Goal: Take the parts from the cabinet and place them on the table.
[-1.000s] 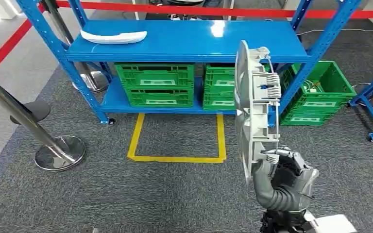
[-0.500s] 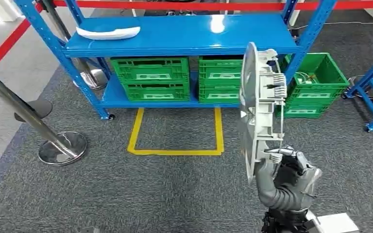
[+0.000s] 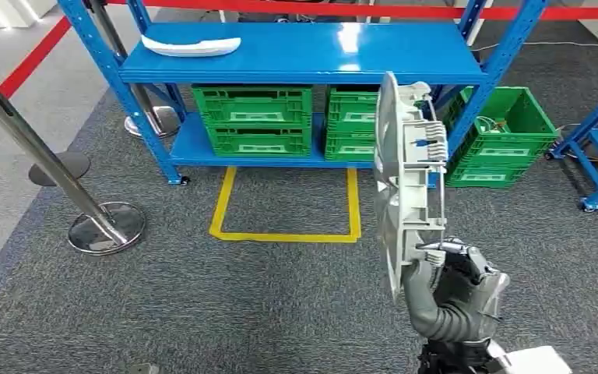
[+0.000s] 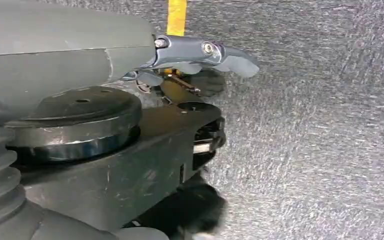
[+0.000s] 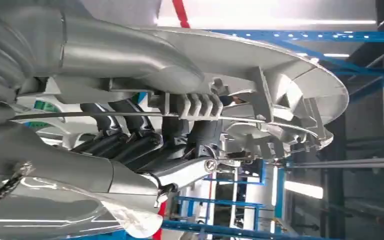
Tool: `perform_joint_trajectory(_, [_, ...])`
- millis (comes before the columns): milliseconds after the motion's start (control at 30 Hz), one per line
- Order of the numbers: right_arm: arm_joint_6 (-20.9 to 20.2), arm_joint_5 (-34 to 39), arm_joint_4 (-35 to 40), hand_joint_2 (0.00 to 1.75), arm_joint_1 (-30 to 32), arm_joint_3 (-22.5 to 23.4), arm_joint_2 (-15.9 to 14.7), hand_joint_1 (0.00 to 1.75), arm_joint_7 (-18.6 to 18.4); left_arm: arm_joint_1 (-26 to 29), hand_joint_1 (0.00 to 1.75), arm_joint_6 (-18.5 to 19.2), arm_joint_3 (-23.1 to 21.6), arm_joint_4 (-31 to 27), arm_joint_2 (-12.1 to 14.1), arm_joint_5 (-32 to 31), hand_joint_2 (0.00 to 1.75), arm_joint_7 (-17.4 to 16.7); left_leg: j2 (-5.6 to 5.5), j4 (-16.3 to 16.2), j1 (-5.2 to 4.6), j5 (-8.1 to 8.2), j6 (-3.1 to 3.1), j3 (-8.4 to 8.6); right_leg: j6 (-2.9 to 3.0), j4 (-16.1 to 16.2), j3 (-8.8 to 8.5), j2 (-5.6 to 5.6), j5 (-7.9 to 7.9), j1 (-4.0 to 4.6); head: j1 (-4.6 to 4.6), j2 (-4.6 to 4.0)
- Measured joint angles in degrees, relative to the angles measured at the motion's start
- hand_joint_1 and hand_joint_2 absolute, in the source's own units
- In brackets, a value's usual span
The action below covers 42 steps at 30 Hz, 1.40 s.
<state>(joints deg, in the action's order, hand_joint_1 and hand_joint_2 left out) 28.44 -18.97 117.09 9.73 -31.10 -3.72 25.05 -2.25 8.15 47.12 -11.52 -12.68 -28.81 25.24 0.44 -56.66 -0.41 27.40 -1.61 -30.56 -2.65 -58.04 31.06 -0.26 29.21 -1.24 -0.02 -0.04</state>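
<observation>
The wheel cover (image 3: 395, 179), a silver-grey disc with ribbed clips and a wire ring on its back, stands upright on edge in the right hand (image 3: 453, 287), low on the right side of the head view, with its smooth face turned toward the left and its clipped back toward the right. The right hand grips it at the lower rim, thumb on the smooth side and dark fingers (image 5: 130, 145) curled in behind among the clips; the right wrist view shows the same hold from close behind, with the cover (image 5: 260, 65) stretching away from the palm. The part is up in the air over the grey carpet (image 3: 202, 304), in front of the blue shelving rack (image 3: 304, 58) and apart from it. On the rack's upper shelf, toward its left end, lies a long white curved part (image 3: 191, 46). Green plastic crates (image 3: 253, 117) sit stacked on the lower shelf, and another green crate (image 3: 506, 140) stands on the floor just right of the rack. A yellow taped outline (image 3: 284, 206) marks the carpet before the rack, and a chrome stanchion post (image 3: 62, 183) stands at the left under a red barrier belt (image 3: 35, 58). The left hand (image 4: 200, 52) hangs over the carpet; whether its fingers are spread or curled cannot be told.
</observation>
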Motion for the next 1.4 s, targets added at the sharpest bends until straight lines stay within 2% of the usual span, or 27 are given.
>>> perform_joint_trajectory(33, [0.0,0.0,0.0,1.75,-0.2,0.0,0.0,1.75,0.0,-0.1,0.00,0.0,0.0,0.0,0.0,0.0,1.75,0.0,-0.03,-0.8,-0.46,0.23,0.47,-0.55,0.43,1.0,-1.01,0.10,0.52,0.24,0.05,0.00])
perform_joint_trajectory(133, [0.0,0.1,0.0,1.75,0.0,0.0,0.0,1.75,0.0,0.0,0.00,0.0,0.0,0.0,0.1,0.0,1.75,0.0,-0.01,-0.8,-0.27,-0.30,1.23,-0.94,1.63,0.4,-0.24,0.21,0.17,0.51,-0.07,0.00])
perform_joint_trajectory(167, [0.0,0.1,0.0,1.75,0.0,0.0,0.0,1.75,0.0,0.0,0.00,0.0,0.0,0.0,0.1,0.0,1.75,0.0,-0.05,-1.1,-0.25,-0.10,1.47,-1.06,2.14,0.7,-0.25,0.12,-0.16,0.13,0.02,0.00])
perform_joint_trajectory(200, [0.0,0.1,0.0,1.75,-0.1,0.1,0.0,1.75,0.0,0.0,0.00,0.0,0.0,0.0,0.1,0.0,1.75,0.0,-0.23,-1.9,-0.15,0.95,1.92,-1.40,2.44,0.7,-0.17,0.01,-0.34,0.08,-0.13,0.00])
perform_joint_trajectory(233, [0.1,0.1,0.0,1.75,-0.1,0.1,0.0,1.75,0.0,0.0,0.00,0.0,0.0,0.0,0.1,0.0,1.75,0.0,-0.23,-4.6,-0.05,3.16,2.32,-2.43,2.74,0.7,-0.05,-0.02,-0.44,0.05,-0.48,0.00])
perform_joint_trajectory(300, [0.1,1.1,0.0,1.75,-0.1,0.2,0.0,1.75,0.1,0.0,0.00,-0.1,0.0,0.0,0.2,0.1,1.75,-0.7,-0.23,-13.9,0.27,8.01,2.84,-6.22,2.97,0.7,0.33,-0.08,-0.60,0.12,-0.46,0.00])
perform_joint_trajectory(333, [0.1,2.1,0.0,1.75,-0.1,0.2,0.0,1.75,0.3,0.0,0.00,-0.4,0.0,0.0,0.1,0.2,1.75,-1.3,-0.23,-17.5,0.34,9.21,2.95,-7.65,3.04,0.6,0.49,-0.07,-0.65,0.13,-0.48,0.00])
perform_joint_trajectory(367, [0.1,3.6,0.0,1.75,-0.1,0.2,0.0,1.75,0.6,0.1,0.00,-1.3,0.0,0.0,0.1,-0.1,1.75,-2.0,-0.23,-18.6,0.41,9.04,2.98,-7.99,3.07,0.6,0.59,-0.06,-0.68,0.13,-0.46,0.00])
perform_joint_trajectory(400, [0.2,4.8,0.0,1.75,-0.1,0.2,0.0,1.75,0.9,0.1,0.00,-2.1,0.0,0.0,0.1,-0.7,1.75,-2.4,-0.23,-17.4,0.47,7.66,2.94,-7.24,3.06,0.5,0.67,-0.01,-0.69,0.13,-0.50,0.00])
perform_joint_trajectory(433, [0.3,5.6,0.0,1.75,-0.1,0.3,0.1,1.75,1.2,0.1,0.00,-2.8,0.0,0.0,0.1,-1.2,1.75,-2.6,-0.23,-14.1,0.48,5.38,2.77,-5.58,3.03,0.4,0.67,0.03,-0.71,0.13,-0.46,0.00])
perform_joint_trajectory(500, [0.7,6.6,0.1,1.75,-0.2,0.3,0.8,1.75,1.7,0.0,0.00,-4.1,-0.7,0.0,0.1,-2.3,1.75,-2.7,-0.30,-3.8,0.41,0.26,2.03,-0.57,2.93,0.4,0.48,0.04,-0.75,0.16,-0.46,0.00])
perform_joint_trajectory(533, [0.8,6.7,0.1,1.75,-0.3,0.3,1.1,1.75,1.9,-0.1,0.00,-4.3,-0.9,0.0,0.1,-2.4,1.75,-2.7,-0.44,-2.0,0.14,1.01,1.73,0.44,2.65,0.4,0.70,0.02,-0.83,0.33,-0.39,0.00])
perform_joint_trajectory(667, [1.8,7.2,0.1,1.75,-0.6,0.4,1.4,1.75,2.7,0.0,0.00,-5.8,-1.2,0.0,0.0,-3.2,1.75,-4.1,-0.39,-0.7,0.13,0.77,0.82,-0.21,1.22,0.6,1.43,-0.03,-1.61,0.50,-0.46,0.00])
perform_joint_trajectory(733, [3.5,7.6,0.2,1.75,-0.6,0.7,2.3,1.75,3.8,-0.1,0.00,-9.4,-1.8,0.0,-0.4,-5.5,1.75,-7.4,-0.23,0.0,0.53,0.15,0.29,-0.19,0.80,-1.4,2.82,0.06,0.60,0.39,-0.31,0.00])
perform_joint_trajectory(833, [4.7,4.4,0.3,1.75,-1.5,0.6,2.7,1.75,1.2,-0.2,0.00,-13.3,-3.2,0.0,-0.5,-8.1,1.75,-13.1,-0.08,-0.1,0.28,-0.05,-0.06,-0.55,0.52,-14.7,8.64,0.12,6.89,0.37,-0.26,0.00])
perform_joint_trajectory(867, [5.6,3.3,0.3,1.75,-1.6,0.7,2.7,1.75,0.6,-0.2,0.00,-14.4,-3.8,0.0,-0.5,-9.4,1.75,-14.7,-0.06,-0.1,0.19,-0.09,-0.11,-0.61,0.46,-17.2,9.72,0.12,7.37,0.36,-0.26,0.00])
perform_joint_trajectory(900, [6.5,2.3,0.2,1.75,-1.4,0.9,2.7,1.75,0.3,-0.1,0.00,-15.7,-4.4,0.0,-0.5,-11.1,1.75,-16.2,-0.08,-0.1,0.17,-0.10,-0.11,-0.61,0.47,-17.0,9.50,0.12,6.44,0.36,-0.24,0.00])
perform_joint_trajectory(933, [7.0,1.5,0.2,1.75,-1.4,1.0,3.0,1.75,-0.2,0.0,0.00,-17.4,-5.5,0.0,-0.5,-14.0,1.75,-18.4,-0.17,-0.1,0.17,-0.12,-0.09,-0.59,0.55,-13.9,7.87,0.11,4.27,0.36,-0.24,0.00])
perform_joint_trajectory(1000, [6.4,0.6,0.2,1.75,-1.9,1.0,3.3,1.75,-1.1,-0.7,0.00,-19.5,-8.3,0.0,-0.4,-19.2,1.75,-21.4,-0.39,-0.3,0.17,-0.06,0.01,-0.50,0.78,-3.8,2.52,0.04,-0.64,0.30,-0.24,0.00])
perform_joint_trajectory(1067, [6.4,-2.3,0.0,1.75,-2.6,1.0,3.4,1.75,-1.5,-1.2,0.00,-19.8,-11.4,0.0,-0.2,-22.7,1.75,-23.3,-0.51,-1.2,-0.38,0.18,0.61,-1.09,1.04,0.6,0.04,0.09,-0.08,0.38,-0.09,0.00])
perform_joint_trajectory(1167, [8.3,-6.4,0.0,1.75,-2.6,1.1,4.2,1.75,-1.4,-1.8,0.00,-19.6,-14.7,0.0,0.2,-24.9,1.75,-24.8,-0.49,-1.2,-0.32,-0.21,1.25,-1.42,1.65,-0.1,0.67,0.17,-0.21,0.51,-0.24,0.00])
perform_joint_trajectory(1200, [8.6,-6.8,0.0,1.75,-2.6,1.1,4.5,1.75,-1.4,-1.9,0.00,-19.7,-15.6,0.0,0.3,-25.2,1.75,-25.2,-0.60,-1.2,-0.18,0.10,1.48,-1.54,2.03,0.1,0.54,0.04,-0.44,0.06,-0.17,0.00])
perform_joint_trajectory(1233, [9.1,-7.1,0.0,1.75,-2.7,1.2,4.7,1.75,-1.4,-2.0,0.00,-19.6,-16.2,0.0,0.3,-25.5,1.75,-25.4,-0.58,-2.6,-0.17,1.45,2.02,-1.81,2.26,0.1,0.55,-0.07,-0.51,0.06,-0.37,0.00])
perform_joint_trajectory(1267, [9.5,-7.3,0.0,1.75,-2.7,1.3,5.1,1.75,-1.4,-2.1,0.00,-19.4,-16.8,0.0,0.3,-25.7,1.75,-25.4,-0.57,-5.7,-0.07,3.47,2.38,-2.95,2.73,0.1,0.62,-0.15,-0.50,0.05,-0.72,0.00])
perform_joint_trajectory(1333, [10.2,-7.3,0.0,1.75,-2.7,1.4,5.5,1.75,-1.4,-2.6,0.00,-18.8,-17.5,0.0,0.4,-25.7,1.75,-25.4,-0.57,-14.7,0.05,7.86,2.82,-6.23,2.85,0.1,0.68,-0.17,-0.51,0.10,-0.64,0.00])
perform_joint_trajectory(1367, [10.7,-7.4,0.0,1.75,-2.7,1.5,5.7,1.75,-1.4,-2.8,0.00,-18.3,-17.9,0.0,0.5,-25.7,1.75,-25.5,-0.57,-18.3,0.04,9.01,2.86,-7.31,2.85,0.1,0.68,-0.05,-0.51,0.12,-0.63,0.00])
perform_joint_trajectory(1400, [11.0,-7.6,0.0,1.75,-2.7,1.6,5.8,1.75,-1.4,-2.9,0.00,-18.1,-18.2,0.0,0.5,-25.7,1.75,-25.6,-0.58,-18.7,0.03,8.53,2.76,-7.12,2.86,0.1,0.66,0.25,-0.52,0.14,-0.59,0.00])
